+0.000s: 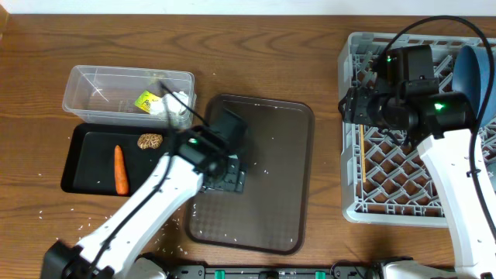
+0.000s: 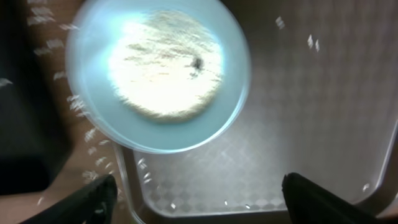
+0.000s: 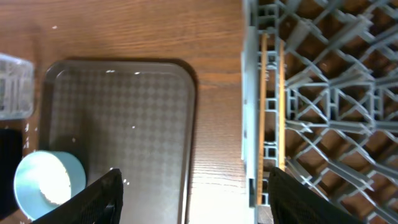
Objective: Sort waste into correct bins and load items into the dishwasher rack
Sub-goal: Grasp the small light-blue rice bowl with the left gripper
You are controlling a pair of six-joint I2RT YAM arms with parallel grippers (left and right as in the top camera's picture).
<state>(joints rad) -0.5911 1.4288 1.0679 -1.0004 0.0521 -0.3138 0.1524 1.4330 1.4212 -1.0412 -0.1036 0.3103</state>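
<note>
The light-blue cup point(image 2: 158, 74) stands at the left edge of the brown serving tray point(image 2: 298, 124); its inside looks pale and bright. My left gripper point(image 2: 199, 199) is open above it, holding nothing. The cup also shows in the right wrist view point(image 3: 46, 183) but is hidden under my left arm overhead. My right gripper point(image 3: 193, 199) is open and empty over the left edge of the grey rack point(image 1: 403, 178). Two chopsticks point(image 3: 272, 106) lie in the rack, and the blue dish point(image 1: 474, 74) stands at its far right. The carrot point(image 1: 120, 169) and the brown food piece point(image 1: 150, 141) lie in the black tray point(image 1: 77, 167). The wrapper point(image 1: 145, 100) and the tissue point(image 1: 174, 105) are in the clear tub point(image 1: 93, 81). The white bowl and white cup are out of view.
Loose rice grains point(image 2: 81, 109) lie on the table beside the serving tray point(image 1: 271, 201) and on the tray itself. A strip of bare wood point(image 3: 217, 124) separates the serving tray from the rack.
</note>
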